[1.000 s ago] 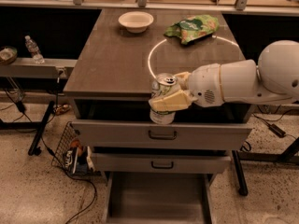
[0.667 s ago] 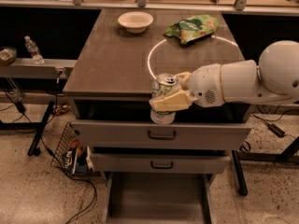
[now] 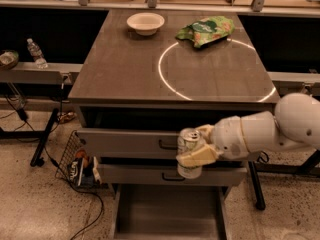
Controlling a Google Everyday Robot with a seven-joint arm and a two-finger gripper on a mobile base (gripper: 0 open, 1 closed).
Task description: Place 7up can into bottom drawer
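Note:
My gripper is shut on the 7up can, a small can with a silver top and a white-and-green body. It holds the can upright in front of the two upper grey drawer fronts, right of their middle. The bottom drawer is pulled out below, a shallow grey tray with a flat floor. The can hangs above its back right part. My white arm reaches in from the right.
On the dark table top stand a white bowl and a green chip bag, with a white circle marked on it. A water bottle stands on a shelf at left. A wire basket and cables lie on the floor at left.
My gripper has moved down and a little to the right with the can, from the level of the table's front edge to the drawer fronts.

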